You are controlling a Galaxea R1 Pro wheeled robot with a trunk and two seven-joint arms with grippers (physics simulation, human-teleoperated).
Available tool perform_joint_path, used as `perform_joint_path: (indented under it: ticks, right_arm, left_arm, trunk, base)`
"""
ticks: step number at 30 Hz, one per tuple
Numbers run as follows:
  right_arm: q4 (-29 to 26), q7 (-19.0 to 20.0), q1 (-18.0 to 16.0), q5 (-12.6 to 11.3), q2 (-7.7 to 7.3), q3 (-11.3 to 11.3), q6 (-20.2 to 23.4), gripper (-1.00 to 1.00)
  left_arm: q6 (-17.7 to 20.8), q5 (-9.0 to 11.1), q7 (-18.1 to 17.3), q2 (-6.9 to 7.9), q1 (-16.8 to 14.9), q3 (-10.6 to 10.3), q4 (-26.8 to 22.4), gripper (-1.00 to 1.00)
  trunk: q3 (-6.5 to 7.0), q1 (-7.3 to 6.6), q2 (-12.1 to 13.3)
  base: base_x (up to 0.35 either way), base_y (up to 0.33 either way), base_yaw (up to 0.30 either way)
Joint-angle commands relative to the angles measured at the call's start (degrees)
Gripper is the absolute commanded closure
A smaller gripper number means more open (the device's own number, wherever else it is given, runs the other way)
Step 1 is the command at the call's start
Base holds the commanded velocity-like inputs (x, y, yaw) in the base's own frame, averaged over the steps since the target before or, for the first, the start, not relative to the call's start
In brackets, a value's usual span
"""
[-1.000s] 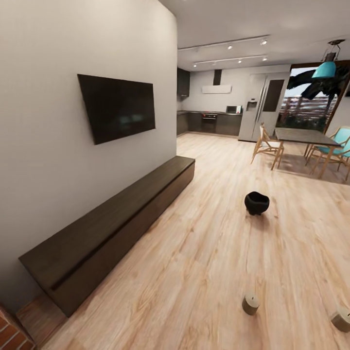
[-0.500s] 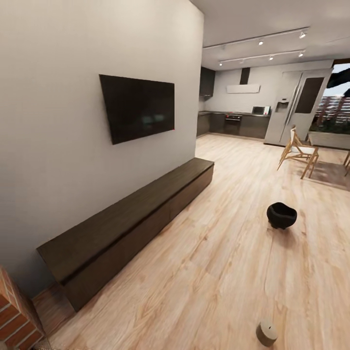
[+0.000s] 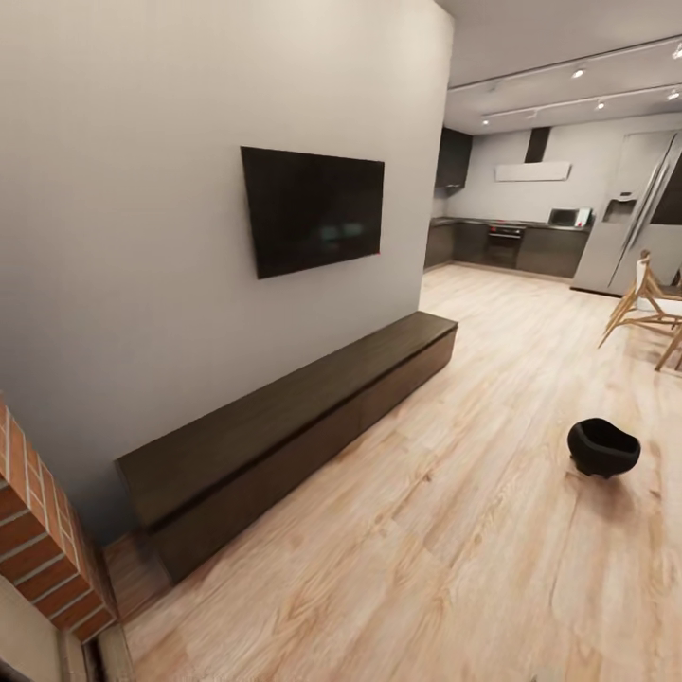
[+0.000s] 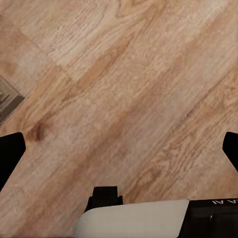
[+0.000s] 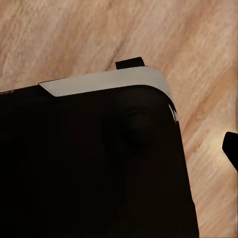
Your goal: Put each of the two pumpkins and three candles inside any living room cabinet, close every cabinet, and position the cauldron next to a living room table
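The cabinet (image 3: 284, 431), a long low dark brown unit, runs along the grey wall in the head view with all its fronts shut. A black cauldron (image 3: 603, 447) stands on the wood floor to its right, well away from it. The pumpkins and candles are out of view. My left gripper (image 4: 119, 153) is open over bare floorboards, its black fingertips (image 4: 10, 156) far apart with nothing between them. Of my right gripper (image 5: 119, 151), one fingertip (image 5: 232, 148) shows far out to the side; the other is lost against the robot's dark body (image 5: 94, 168).
A black TV (image 3: 313, 208) hangs on the wall above the cabinet. A red brick corner (image 3: 43, 530) juts in at near left. A wooden chair (image 3: 649, 308) stands at the right edge, and grey kitchen units (image 3: 511, 248) and a fridge (image 3: 639, 213) are at the back.
The camera has swung left: cabinet, TV and cauldron slid right in the picture, the floor candles and dining table left it, and the brick corner came further in.
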Motion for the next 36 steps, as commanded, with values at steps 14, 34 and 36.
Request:
perform_joint_path:
  ticks: [14,34,36]
  right_arm:
    - [0.2,0.0,-0.1,-0.4,0.04,0.5,-0.3,-1.00]
    - [0.2,0.0,-0.1,-0.3,0.00,0.7,-0.3,-1.00]
    - [0.1,0.0,-0.1,-0.3,-0.01,0.7,-0.3,-1.00]
  left_arm:
    - [-0.2,0.4,0.0,0.01,-0.1,-0.4,0.1,-1.00]
    - [-0.2,0.4,0.0,0.01,-0.1,-0.4,0.1,-1.00]
    - [-0.2,0.4,0.0,0.01,-0.1,-0.4,0.1,-1.00]
  trunk:
    - [-0.05,0.00,0.0]
    - [-0.05,0.00,0.0]
    - [-0.05,0.00,0.0]
  base:
    - [0.001,-0.085,0.289]
    - [0.199,-0.160,0.273]
    - [0.274,-0.182,0.079]
